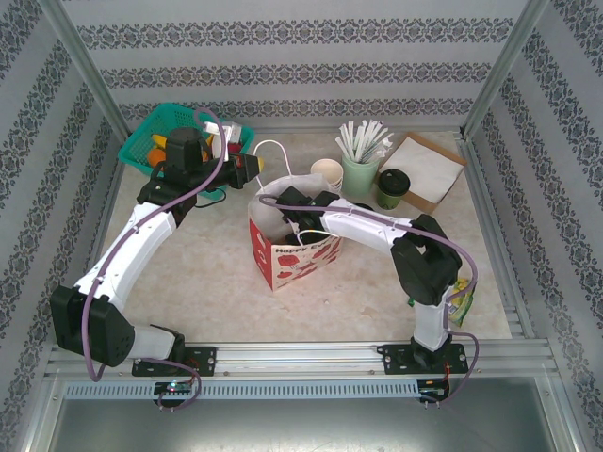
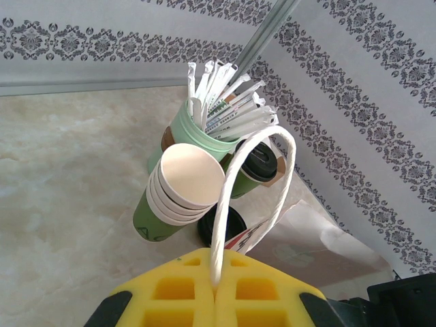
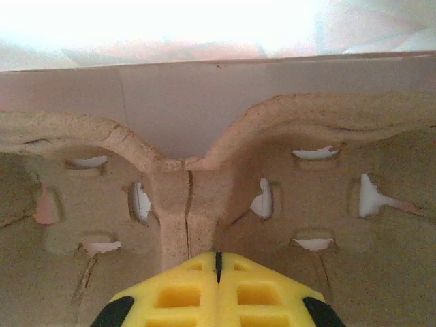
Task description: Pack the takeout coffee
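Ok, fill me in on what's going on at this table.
The left pincer is shut on the white rope handle of the red-and-white paper bag, holding it up. The right pincer is down inside the bag, shut at the centre ridge of the brown carrier tray; whether it pinches that ridge is unclear. The dark green cup stands at the back beside the mint cup of straws, not yet packed.
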Controlling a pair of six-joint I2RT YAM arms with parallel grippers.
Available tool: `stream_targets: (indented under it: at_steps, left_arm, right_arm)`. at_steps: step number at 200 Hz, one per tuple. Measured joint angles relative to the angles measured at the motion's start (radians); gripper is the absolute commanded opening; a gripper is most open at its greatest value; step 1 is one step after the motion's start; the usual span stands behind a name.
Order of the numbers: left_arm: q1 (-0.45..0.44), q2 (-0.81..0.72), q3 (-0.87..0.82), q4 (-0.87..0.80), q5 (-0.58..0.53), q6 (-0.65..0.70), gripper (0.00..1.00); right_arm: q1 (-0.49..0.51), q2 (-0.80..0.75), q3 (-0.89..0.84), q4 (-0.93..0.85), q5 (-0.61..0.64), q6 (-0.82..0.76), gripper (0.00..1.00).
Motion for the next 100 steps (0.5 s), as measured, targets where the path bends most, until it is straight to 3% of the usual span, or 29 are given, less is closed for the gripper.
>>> stream_targets:
  at_steps: [100]
  left_arm:
    - [0.000,-0.010,-0.007,0.000,0.003,0.011,0.00]
  right_arm:
    - [0.011,0.030,0.035,-0.026,0.032,0.010,0.00]
